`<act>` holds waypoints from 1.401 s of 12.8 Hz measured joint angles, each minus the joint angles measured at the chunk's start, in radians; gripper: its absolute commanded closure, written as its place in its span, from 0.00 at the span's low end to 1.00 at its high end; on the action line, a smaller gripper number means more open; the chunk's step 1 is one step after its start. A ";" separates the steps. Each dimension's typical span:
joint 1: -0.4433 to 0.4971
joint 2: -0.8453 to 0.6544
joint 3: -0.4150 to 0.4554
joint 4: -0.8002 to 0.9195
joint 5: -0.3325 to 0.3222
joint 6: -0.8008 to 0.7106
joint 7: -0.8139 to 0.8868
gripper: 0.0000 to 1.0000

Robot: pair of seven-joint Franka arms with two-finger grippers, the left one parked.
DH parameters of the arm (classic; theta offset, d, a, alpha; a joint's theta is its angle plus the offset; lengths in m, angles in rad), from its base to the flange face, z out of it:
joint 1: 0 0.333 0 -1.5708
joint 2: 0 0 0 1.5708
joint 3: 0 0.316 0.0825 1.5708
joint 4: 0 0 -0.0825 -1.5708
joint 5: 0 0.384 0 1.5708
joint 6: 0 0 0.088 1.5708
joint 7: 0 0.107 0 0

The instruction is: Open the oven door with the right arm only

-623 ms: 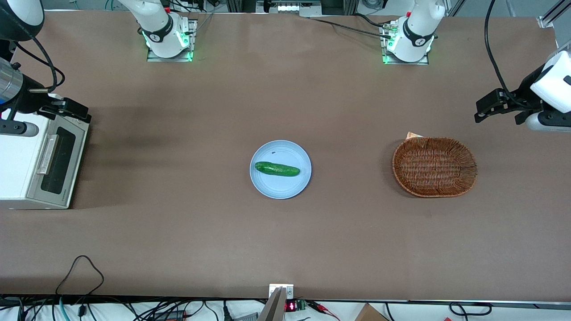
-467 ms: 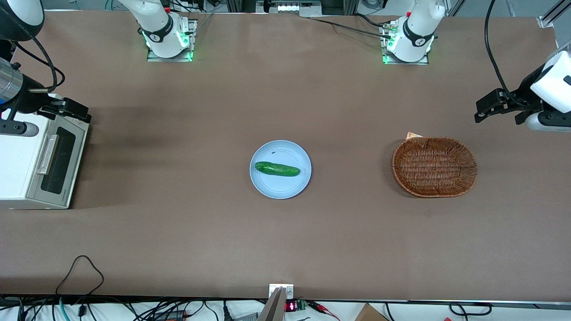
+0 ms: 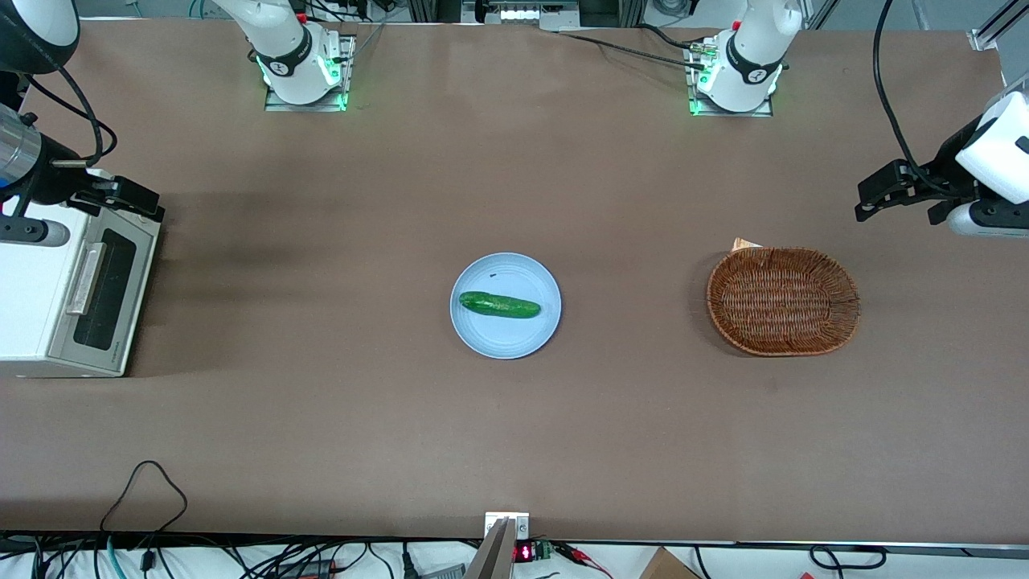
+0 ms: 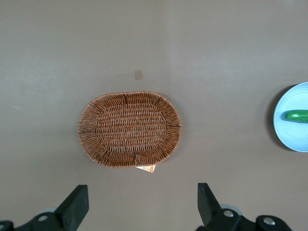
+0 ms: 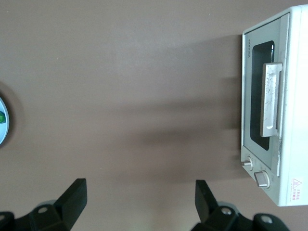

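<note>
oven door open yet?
No: the cream-grey oven door with its silver bar handle sits flush on the white toaster oven, and the open black claw hovers clear of it.

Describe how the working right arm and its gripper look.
The right arm is white with black joint bands, a silver wrist ring and a black cable looping beside it; its base glows green. The gripper, above the table in front of the oven, is black with two flat, wedge-shaped fingers, spread apart.
</note>
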 measured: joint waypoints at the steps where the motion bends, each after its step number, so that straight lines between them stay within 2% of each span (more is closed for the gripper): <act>1: 0.000 0.000 0.000 0.000 0.000 0.000 0.000 0.00; 6: 0.000 0.010 0.000 0.000 0.000 -0.006 0.000 0.00; 7: 0.000 0.011 0.000 0.000 0.000 -0.010 0.001 0.04; 8: 0.000 0.012 0.000 0.000 0.000 -0.013 0.001 0.38; 10: 0.000 0.016 0.000 0.000 0.000 -0.018 0.002 0.84; 14: -0.005 0.025 -0.001 0.015 0.000 -0.092 0.002 0.94; 18: -0.006 0.027 -0.001 0.019 -0.001 -0.103 0.002 0.95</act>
